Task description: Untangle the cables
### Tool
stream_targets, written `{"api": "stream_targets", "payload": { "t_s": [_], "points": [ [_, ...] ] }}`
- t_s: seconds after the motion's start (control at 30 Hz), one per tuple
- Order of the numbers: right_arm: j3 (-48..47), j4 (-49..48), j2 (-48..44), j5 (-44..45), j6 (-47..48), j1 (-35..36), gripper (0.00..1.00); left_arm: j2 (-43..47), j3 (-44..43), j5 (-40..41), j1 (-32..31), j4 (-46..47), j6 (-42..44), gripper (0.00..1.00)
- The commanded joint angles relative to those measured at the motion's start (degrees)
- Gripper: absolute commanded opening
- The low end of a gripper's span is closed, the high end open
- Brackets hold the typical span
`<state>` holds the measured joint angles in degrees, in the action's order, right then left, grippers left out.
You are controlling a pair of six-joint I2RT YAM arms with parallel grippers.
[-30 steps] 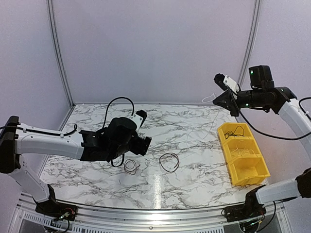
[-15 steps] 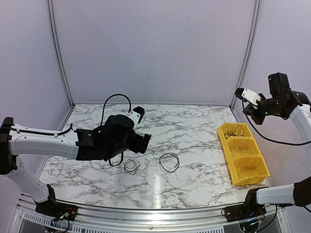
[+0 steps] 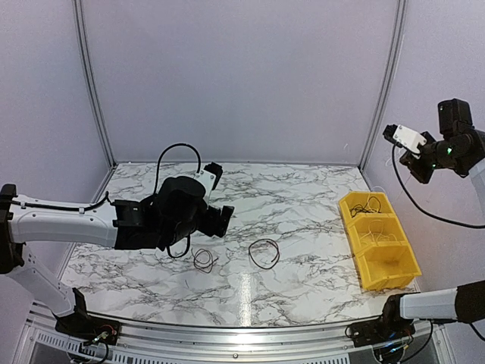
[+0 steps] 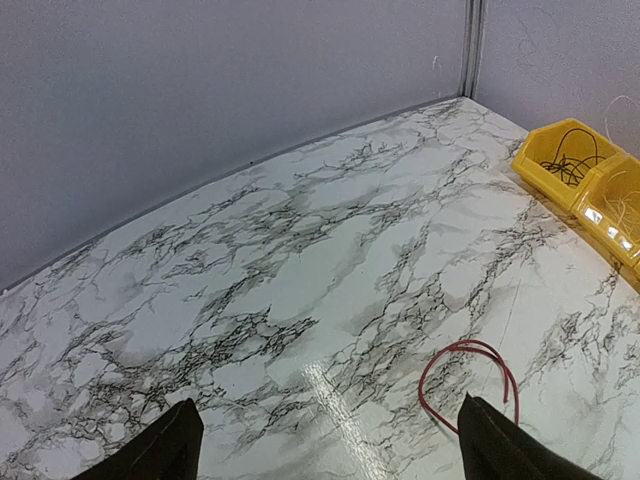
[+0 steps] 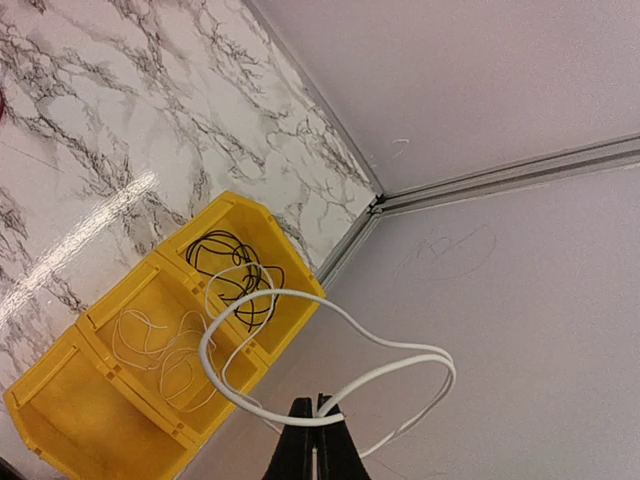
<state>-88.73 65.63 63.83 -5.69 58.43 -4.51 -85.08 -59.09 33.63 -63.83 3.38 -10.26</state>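
Note:
My right gripper [image 3: 394, 136] is raised high by the right wall, above the yellow bin [image 3: 400, 241]. In the right wrist view it [image 5: 313, 405] is shut on a white cable [image 5: 201, 350] that hangs out in a wide loop. My left gripper [image 3: 220, 220] hovers open and empty over the table's left middle; its dark fingertips [image 4: 165, 450] frame bare marble. A red cable loop [image 4: 468, 343] lies just to its right, also seen in the top view [image 3: 262, 241]. A small dark tangle of thin cables [image 3: 203, 260] lies below the left gripper.
The bin has three compartments: black cables [image 5: 235, 270] in the far one, thin white cables [image 5: 155, 345] in the middle one, the near one [image 3: 388, 264] bare. Walls close the table's back and sides.
My right arm has lifted and swung right towards the wall, carrying the white cable. My left arm has barely moved. The cables on the table have not moved.

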Motion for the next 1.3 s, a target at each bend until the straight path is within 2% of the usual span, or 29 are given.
{"api": "stream_targets", "payload": {
  "t_s": [0.0,0.13,0.6,0.9,1.13,1.27],
  "points": [
    [-5.70,-1.31,-1.47,-1.70,-3.02,-0.50,0.00,1.57,-1.21,1.17,-0.41,-0.92,0.08,0.91],
    [-3.64,-1.95,-2.90,-0.74,-2.47,-0.50,0.00,1.32,-1.29,1.16,-0.50,-0.92,-0.01,0.91],
    [19.07,-6.39,-6.33,6.90,2.62,-0.50,0.00,1.61,-1.27,1.50,-1.27,-0.95,0.41,0.91],
    [25.32,-6.67,2.75,3.43,1.46,-0.57,0.00,1.53,-1.29,1.95,-1.64,-0.84,0.83,0.91],
    [28.67,-6.92,11.74,4.23,0.35,-0.88,0.00,1.69,-1.38,2.62,-1.73,-0.84,1.51,0.91],
    [29.58,-10.50,14.16,5.30,-0.91,-1.11,0.00,1.79,-1.30,2.82,-1.77,-0.83,1.72,0.91]
  ]
}}
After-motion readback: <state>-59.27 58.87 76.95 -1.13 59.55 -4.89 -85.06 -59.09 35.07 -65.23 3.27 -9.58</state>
